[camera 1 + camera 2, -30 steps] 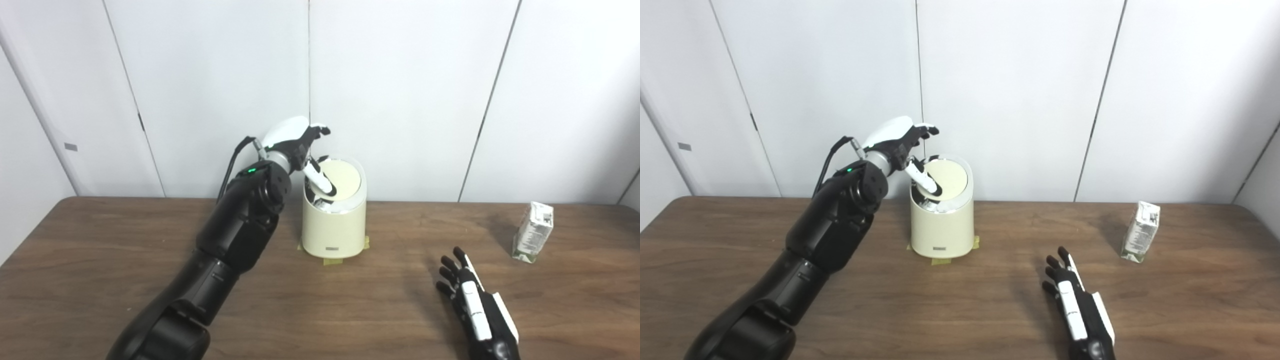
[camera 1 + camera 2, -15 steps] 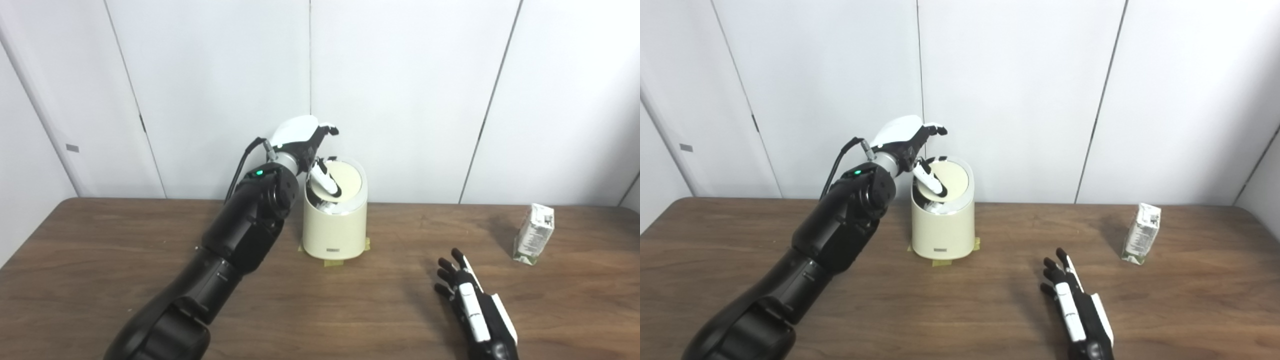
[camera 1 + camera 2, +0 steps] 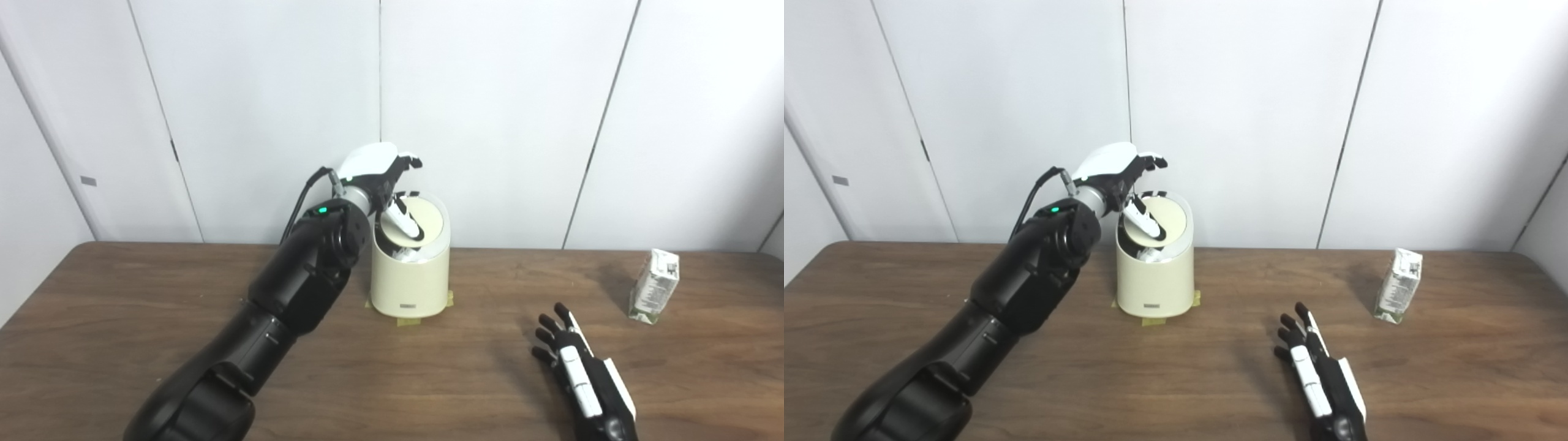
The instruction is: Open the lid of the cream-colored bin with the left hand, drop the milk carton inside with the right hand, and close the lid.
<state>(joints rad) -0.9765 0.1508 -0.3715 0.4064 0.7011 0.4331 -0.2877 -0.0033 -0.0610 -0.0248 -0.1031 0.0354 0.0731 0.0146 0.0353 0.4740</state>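
The cream-colored bin stands at the back middle of the table. Its round lid is still shut, with my hand mirrored in the shiny rim at the front. My left hand hovers at the bin's top left with its fingers spread above the rim. Its thumb lies pressed across the lid's face. The milk carton stands upright at the far right. My right hand hovers open above the table, well short of the carton.
Yellow tape fixes the bin's base to the wooden table. White wall panels rise right behind the bin. A black cable loops off the left wrist.
The left hand has shifted a little to the right and its thumb has moved further across the lid, which is still shut. The right hand and the carton have stayed put.
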